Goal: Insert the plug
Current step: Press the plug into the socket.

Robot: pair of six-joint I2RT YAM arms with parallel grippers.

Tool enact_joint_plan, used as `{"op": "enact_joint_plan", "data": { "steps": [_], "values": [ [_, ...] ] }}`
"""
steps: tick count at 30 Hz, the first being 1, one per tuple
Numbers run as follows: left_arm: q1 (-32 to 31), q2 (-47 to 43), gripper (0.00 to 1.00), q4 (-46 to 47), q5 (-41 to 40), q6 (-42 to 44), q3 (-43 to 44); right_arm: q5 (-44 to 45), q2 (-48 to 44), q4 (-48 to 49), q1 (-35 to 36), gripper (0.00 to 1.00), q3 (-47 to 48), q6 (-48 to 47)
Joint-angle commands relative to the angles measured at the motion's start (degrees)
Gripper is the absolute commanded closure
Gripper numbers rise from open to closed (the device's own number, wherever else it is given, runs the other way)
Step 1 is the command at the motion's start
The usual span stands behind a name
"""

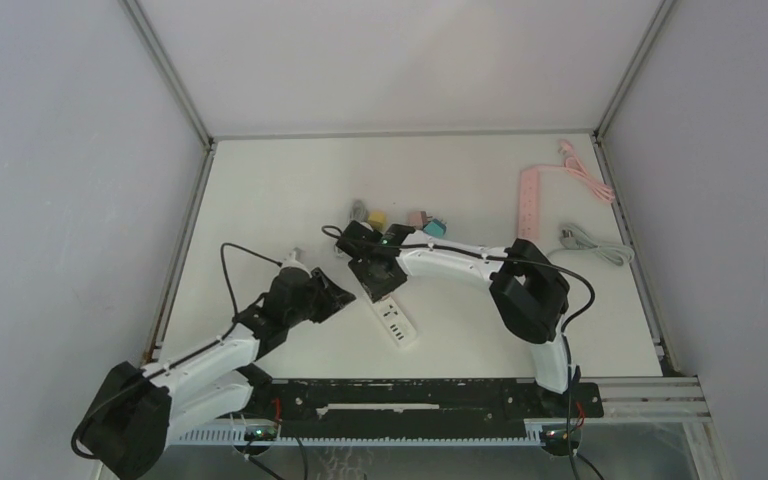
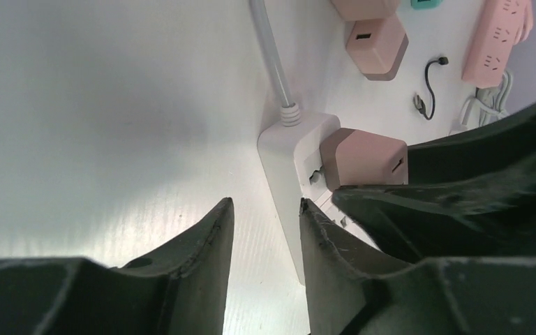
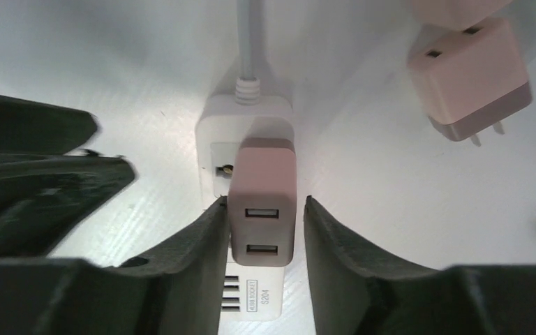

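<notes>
Left arm (image 1: 210, 355) and right arm (image 1: 450, 262): white links, bulky black joints (black cables looping), dark jaws.

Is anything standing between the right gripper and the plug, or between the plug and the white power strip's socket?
Nothing visible does. The plug sits on the white power strip at its cord end, and the right gripper straddles it with nothing between. Whether the pins are fully seated is hidden.

The power strip (image 3: 248, 115) is smooth white plastic with a soft sheen, its cable (image 3: 249, 35) collar ribbed. The pink charger (image 3: 262, 202) looks like matt plastic. The jaws are dark, dull and grainy, with scuffed pale edges. The white surface (image 3: 405, 230) shows fine ridged lines.
</notes>
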Motion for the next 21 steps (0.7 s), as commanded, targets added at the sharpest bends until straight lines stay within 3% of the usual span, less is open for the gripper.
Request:
{"op": "enact_joint_plan", "data": {
  "steps": [1,14,21],
  "values": [
    [-0.01,-6.25,0.53,-7.7,-4.45,2.56,0.35,1.31,-0.64,-1.12,0.86,0.46,-0.38,1.46],
    [0.08,-23.89,0.26,-29.2,-11.15,7.87,10.04,5.59,-17.34,0.63,1.33,0.19,-6.53,0.26],
    [0.08,-28.09,0.11,-41.99,-15.33,16.45,21.85,8.96,-27.0,0.32,-2.33,0.14,-16.24,1.01]
  ]
}}
